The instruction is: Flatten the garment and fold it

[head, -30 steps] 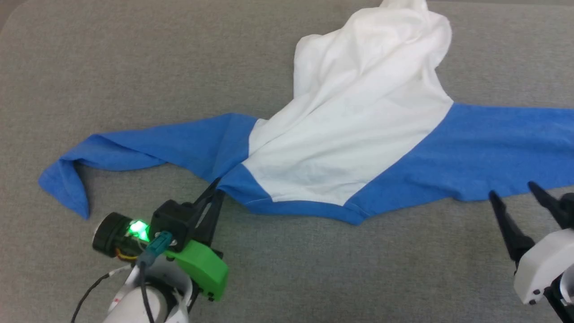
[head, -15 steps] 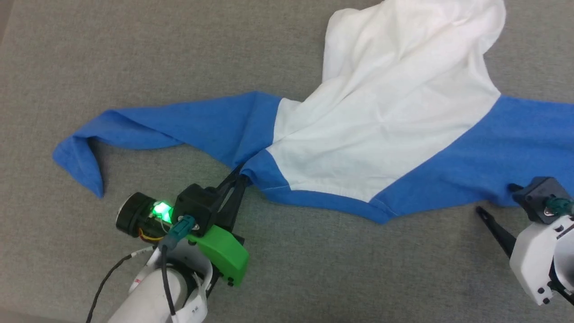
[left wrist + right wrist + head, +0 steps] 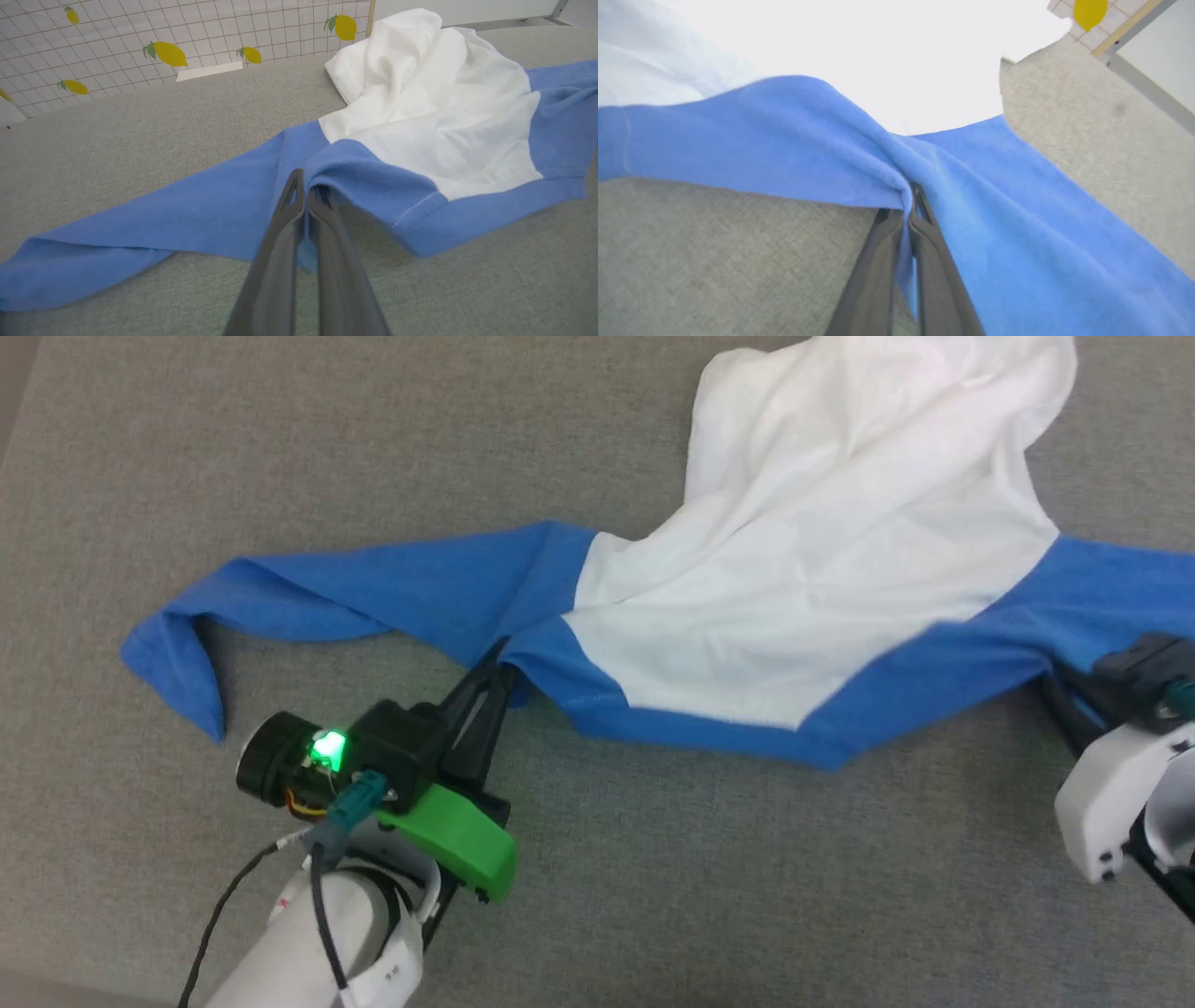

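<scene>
The garment (image 3: 822,579), white in the body with blue shoulders and long blue sleeves, lies crumpled across the grey table. Its left sleeve (image 3: 308,593) stretches out to the left with a folded cuff. My left gripper (image 3: 499,677) is shut on the blue shoulder edge near the collar; the left wrist view shows the cloth (image 3: 355,182) pinched between the fingertips (image 3: 294,186) and lifted a little. At the right edge, my right gripper (image 3: 1060,677) is shut on the blue cloth of the other shoulder, which bunches (image 3: 896,186) over its tips in the right wrist view.
The grey fabric table (image 3: 700,896) runs wide in front of the shirt. A tiled wall with lemon prints (image 3: 168,53) rises behind the table in the left wrist view. The white body of the shirt is heaped toward the table's far side (image 3: 411,60).
The right gripper went from open beside the shirt to shut on its blue shoulder. The left gripper kept its hold. The head camera shifted, so the whole scene sits differently.
</scene>
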